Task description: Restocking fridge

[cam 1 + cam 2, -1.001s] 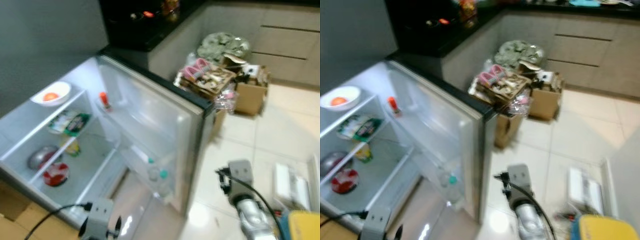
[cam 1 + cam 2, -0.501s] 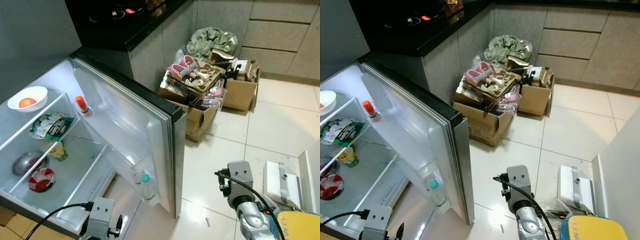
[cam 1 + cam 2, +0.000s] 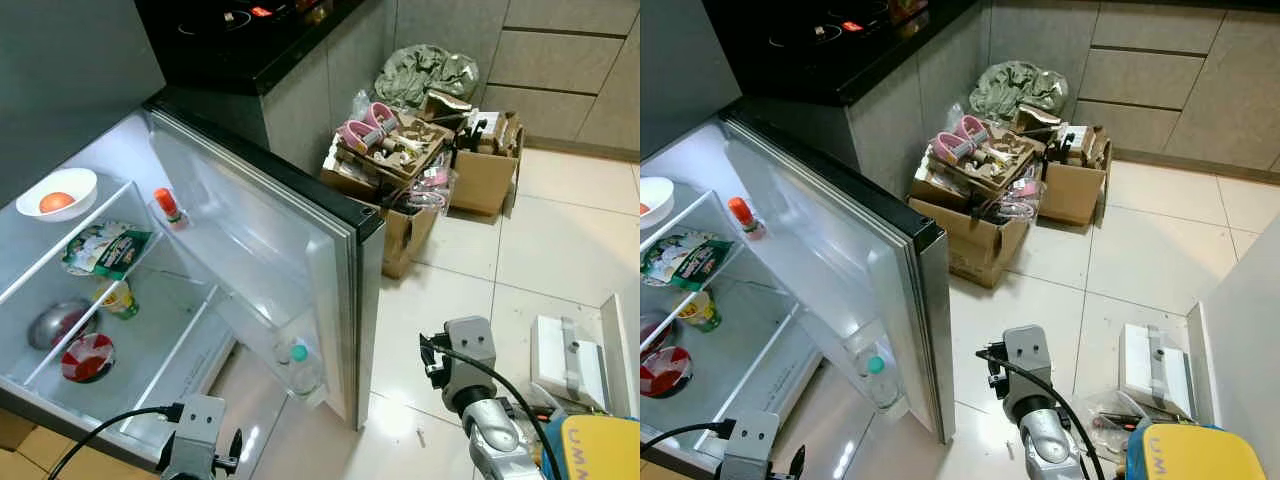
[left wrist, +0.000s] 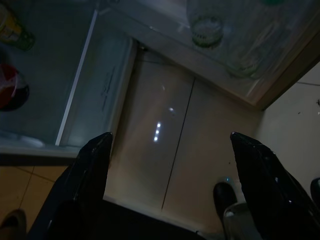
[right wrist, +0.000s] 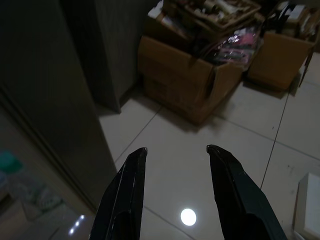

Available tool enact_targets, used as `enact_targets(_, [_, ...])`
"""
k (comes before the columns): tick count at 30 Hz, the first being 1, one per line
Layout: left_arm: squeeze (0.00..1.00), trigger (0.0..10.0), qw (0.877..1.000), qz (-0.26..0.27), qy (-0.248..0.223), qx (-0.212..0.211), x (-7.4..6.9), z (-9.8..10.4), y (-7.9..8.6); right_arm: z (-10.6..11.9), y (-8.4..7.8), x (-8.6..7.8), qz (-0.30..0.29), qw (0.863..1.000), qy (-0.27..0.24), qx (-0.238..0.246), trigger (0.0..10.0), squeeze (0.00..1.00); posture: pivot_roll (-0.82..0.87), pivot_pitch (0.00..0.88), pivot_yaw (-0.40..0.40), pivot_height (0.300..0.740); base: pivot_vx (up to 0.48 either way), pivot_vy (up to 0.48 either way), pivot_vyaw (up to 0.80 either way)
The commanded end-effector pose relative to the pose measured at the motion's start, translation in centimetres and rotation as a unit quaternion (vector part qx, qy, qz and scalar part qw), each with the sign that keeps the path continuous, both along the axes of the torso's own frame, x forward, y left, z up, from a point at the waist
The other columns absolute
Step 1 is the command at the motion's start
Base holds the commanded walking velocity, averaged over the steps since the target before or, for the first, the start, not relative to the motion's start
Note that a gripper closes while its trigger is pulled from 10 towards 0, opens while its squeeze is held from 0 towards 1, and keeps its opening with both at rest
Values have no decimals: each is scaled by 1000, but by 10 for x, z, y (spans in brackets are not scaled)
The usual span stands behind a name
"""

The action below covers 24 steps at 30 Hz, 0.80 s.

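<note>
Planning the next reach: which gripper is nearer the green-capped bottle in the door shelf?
Left. The left gripper hangs to the left of the bottle; the right gripper is beyond the fridge door.

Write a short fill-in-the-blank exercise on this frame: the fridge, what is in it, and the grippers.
1. The fridge door stands ____.
2. The white bowl on the top shelf holds one ____ fruit.
3. The bottle with the green cap stands in the door's ____ rack.
4. Both the left gripper and the right gripper have their fingers ____ and hold nothing.

Missing words: open; orange; bottom; open
</note>
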<state>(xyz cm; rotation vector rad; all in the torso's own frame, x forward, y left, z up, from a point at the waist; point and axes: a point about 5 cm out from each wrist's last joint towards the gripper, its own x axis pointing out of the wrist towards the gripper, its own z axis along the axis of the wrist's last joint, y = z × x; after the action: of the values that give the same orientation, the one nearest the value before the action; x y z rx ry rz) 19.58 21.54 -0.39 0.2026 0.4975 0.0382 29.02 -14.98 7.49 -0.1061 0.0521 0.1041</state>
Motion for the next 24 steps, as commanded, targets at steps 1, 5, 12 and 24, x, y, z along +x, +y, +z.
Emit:
enact_targets(1, [0,10000,1000,22,21,4,-11,-6,11,8,-2,5,4,1000,-17,9,10000,0,-88,179,94,740,0,0,0])
enact_targets(5, [0,10000,996,70,14,51,-24,-3,37,27,-2,27,24,999,-40,0,10000,0,-77,186,103,740,0,0,0])
enact_targets(12, [0,10000,972,187,22,139,-75,13,100,65,-4,75,28,997,-64,-42,10000,0,-45,201,102,740,0,0,0])
enact_targets(24, [0,10000,973,185,39,129,-118,16,94,109,22,109,116,990,-66,-45,10000,0,-25,208,65,740,0,0,0])
